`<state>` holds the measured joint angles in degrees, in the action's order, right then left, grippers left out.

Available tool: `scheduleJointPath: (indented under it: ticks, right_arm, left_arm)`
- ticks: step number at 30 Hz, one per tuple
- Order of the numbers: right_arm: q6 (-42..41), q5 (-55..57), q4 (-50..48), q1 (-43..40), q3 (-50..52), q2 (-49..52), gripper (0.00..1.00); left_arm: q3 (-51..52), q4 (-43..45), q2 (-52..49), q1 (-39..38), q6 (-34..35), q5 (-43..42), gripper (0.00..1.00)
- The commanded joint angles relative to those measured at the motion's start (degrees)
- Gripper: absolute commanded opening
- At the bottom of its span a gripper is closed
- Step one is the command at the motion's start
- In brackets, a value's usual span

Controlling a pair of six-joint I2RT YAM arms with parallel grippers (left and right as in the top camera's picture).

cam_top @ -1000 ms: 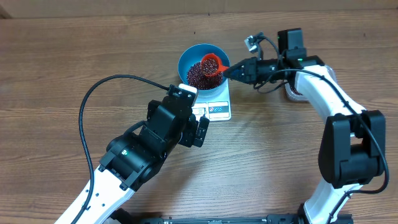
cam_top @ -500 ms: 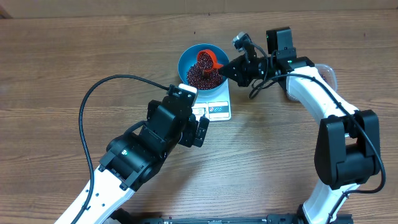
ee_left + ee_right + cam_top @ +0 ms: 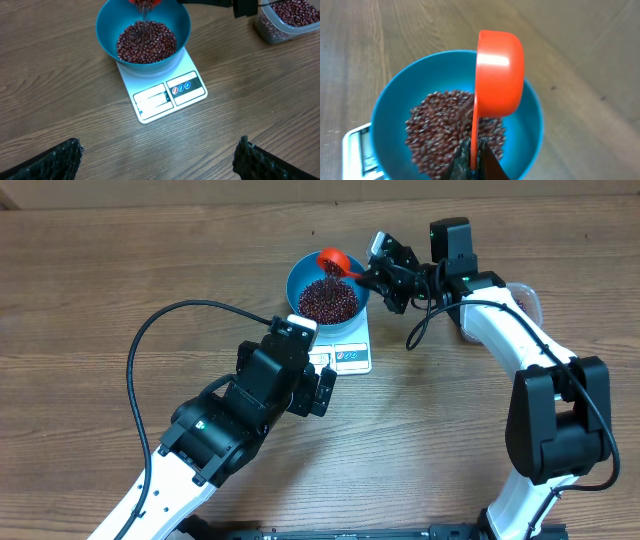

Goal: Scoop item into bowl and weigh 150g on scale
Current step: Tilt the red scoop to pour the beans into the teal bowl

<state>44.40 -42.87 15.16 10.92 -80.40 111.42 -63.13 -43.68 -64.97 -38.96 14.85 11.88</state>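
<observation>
1. The right gripper is pressed together on the thin handle of a red scoop. In the right wrist view its dark fingertips pinch the handle edge-on at the bottom of the picture.
2. The scoop is turned on its side above the far edge of the blue bowl.
3. In the left wrist view a blurred stream of beans drops from the scoop into the bowl.
4. The dark red beans lie in a heap that covers the bottom of the bowl, well below its rim.
5. The bowl sits on the white scale, covering its far part. The display and label panel show on the near edge.
6. A clear tub with more beans stands on the table to the right of the scale, partly behind the right arm.
7. The left gripper is spread wide and holds nothing. It hangs just near of the scale, with its two fingers at the lower corners of its own view.
</observation>
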Motion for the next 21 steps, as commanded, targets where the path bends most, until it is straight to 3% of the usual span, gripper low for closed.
scheduleJointPath:
  ticks: [1, 15, 21]
  right_arm:
    - [1.33, 0.85, -2.75, 0.26, -0.55, 0.15, 0.04]
    - [1.2, 0.85, -2.12, 0.26, -0.61, -0.48, 0.04]
    - [-1.53, 0.85, 3.65, 0.26, -0.61, -3.8, 0.04]
  left_arm:
    - [-0.02, 0.2, -0.28, 0.37, 0.74, 0.7, 0.99]
    - [-0.02, 0.2, -0.28, 0.37, 0.76, 0.7, 0.99]
    - [-0.02, 0.2, -0.28, 0.37, 0.76, 0.7, 1.0]
